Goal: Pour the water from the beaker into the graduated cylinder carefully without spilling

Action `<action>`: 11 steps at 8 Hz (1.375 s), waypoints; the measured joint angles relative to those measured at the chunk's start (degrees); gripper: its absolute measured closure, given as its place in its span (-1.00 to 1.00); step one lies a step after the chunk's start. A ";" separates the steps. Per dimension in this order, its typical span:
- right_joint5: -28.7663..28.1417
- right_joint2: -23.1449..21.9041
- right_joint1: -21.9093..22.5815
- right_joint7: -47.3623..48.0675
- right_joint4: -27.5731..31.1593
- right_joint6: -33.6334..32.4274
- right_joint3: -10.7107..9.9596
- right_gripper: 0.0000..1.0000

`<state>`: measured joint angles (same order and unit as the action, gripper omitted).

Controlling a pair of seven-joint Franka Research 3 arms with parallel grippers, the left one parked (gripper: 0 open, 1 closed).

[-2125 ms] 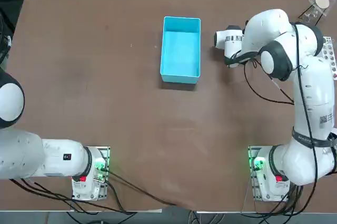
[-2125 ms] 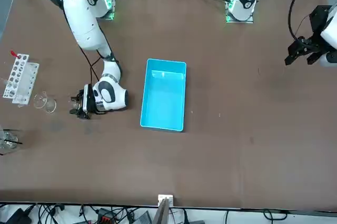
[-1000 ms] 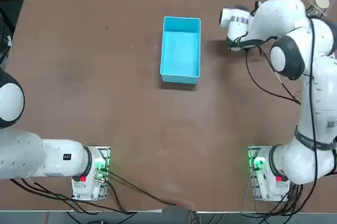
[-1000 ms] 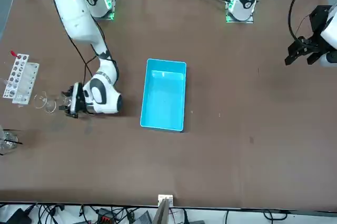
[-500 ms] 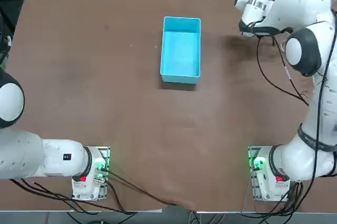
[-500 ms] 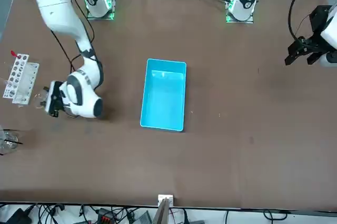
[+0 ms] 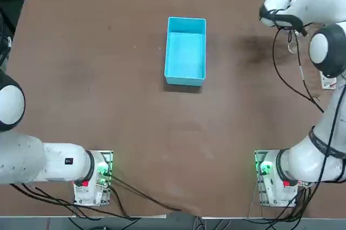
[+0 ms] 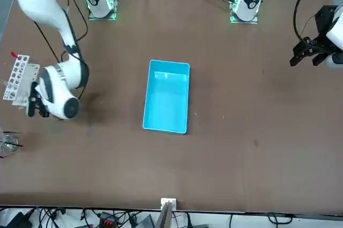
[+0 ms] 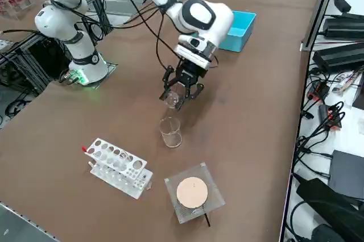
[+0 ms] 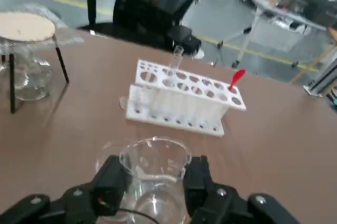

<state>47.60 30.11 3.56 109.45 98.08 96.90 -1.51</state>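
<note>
My right gripper (image 9: 177, 97) hangs over the table's right side and is shut on the beaker (image 9: 172, 100), a small clear glass held roughly upright well above the table. The graduated cylinder (image 9: 170, 132), a larger clear glass, stands on the table close beside the beaker, toward the rack. In the wrist view the gripper (image 10: 154, 163) has the beaker (image 10: 154, 195) between its two black fingers (image 10: 112, 181), and a little water shows in the glass. In the front view the white hand hides both glasses.
A white holed test-tube rack (image 9: 116, 167) (image 10: 181, 105) lies just past the cylinder. A wire tripod with a mesh and a round disc (image 9: 192, 192) stands near the table's corner. A blue bin (image 7: 186, 52) (image 8: 167, 97) sits mid-table.
My right arm has swung from beside the blue bin out to the table's right side, ending next to the cylinder and the rack. The fingers have kept the same spacing.
</note>
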 joint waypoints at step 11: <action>-21.41 -8.93 -9.75 -20.26 7.95 16.10 0.12 -0.20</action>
<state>26.19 21.18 -6.19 89.19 106.03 113.00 -1.40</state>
